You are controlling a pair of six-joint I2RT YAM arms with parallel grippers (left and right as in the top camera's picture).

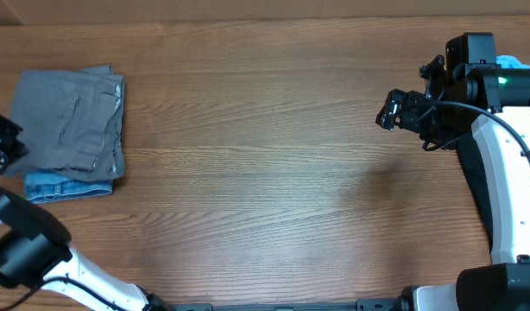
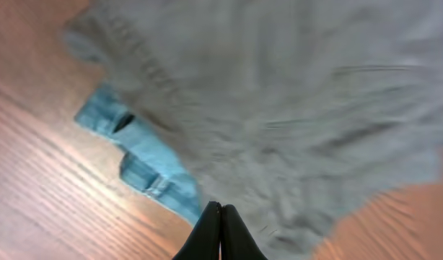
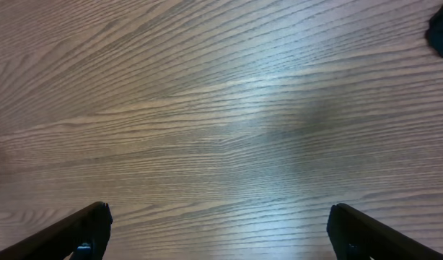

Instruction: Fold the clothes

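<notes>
On the far left of the table (image 1: 265,173), the shorts (image 1: 66,117) lie in a flat grey bundle on top of the blue denim (image 1: 66,186), which peeks out under their near edge. To me the shorts look folded: the sides are mostly straight and no leg sticks out. So I think the big part of the job is done. What is left looks small, maybe a pat to smooth some wrinkles, and I cannot tell if one more fold is wanted. My left gripper (image 2: 220,217) is shut tight, its two fingers (image 2: 234,242) pressed together with nothing between them. It sits just beside the left edge of the shorts. Its own camera is blurry, so I cannot tell if the fingers touch the cloth. My right gripper (image 1: 388,112) is wide open and holds nothing. It hangs over bare wood, well apart from the shorts, on the other side of the table. A small dark thing (image 3: 441,32) shows in the corner of its camera, and I cannot tell what it is. I see no box, basket or bag, so nothing is inside anything; the pile on the left is just cloth on cloth.
</notes>
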